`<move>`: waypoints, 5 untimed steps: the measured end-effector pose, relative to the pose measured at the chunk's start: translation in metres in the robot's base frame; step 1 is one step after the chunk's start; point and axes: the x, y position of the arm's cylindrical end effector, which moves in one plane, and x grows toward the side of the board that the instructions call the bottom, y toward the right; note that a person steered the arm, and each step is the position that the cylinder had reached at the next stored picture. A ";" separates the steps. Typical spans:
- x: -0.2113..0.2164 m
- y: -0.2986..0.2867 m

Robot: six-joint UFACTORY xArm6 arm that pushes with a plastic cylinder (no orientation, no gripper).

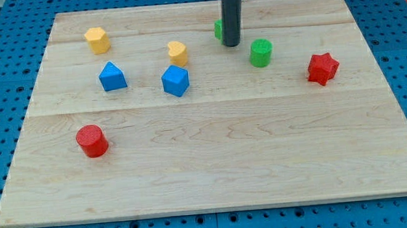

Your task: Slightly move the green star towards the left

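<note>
The green star (218, 30) is near the view's top centre, mostly hidden behind the rod; only a green sliver shows at the rod's left side. My tip (231, 44) rests on the board right beside it, touching or nearly touching its right edge. A green cylinder (260, 53) stands a little to the right of and below the tip.
A yellow block (177, 53) and a blue cube (175, 80) lie left of and below the tip. A blue block (112, 77) and a yellow block (97, 40) are further left. A red cylinder (91, 141) is at lower left, a red star (322, 68) at right.
</note>
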 end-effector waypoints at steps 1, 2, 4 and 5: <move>-0.015 -0.001; -0.058 -0.041; -0.110 0.016; -0.110 -0.038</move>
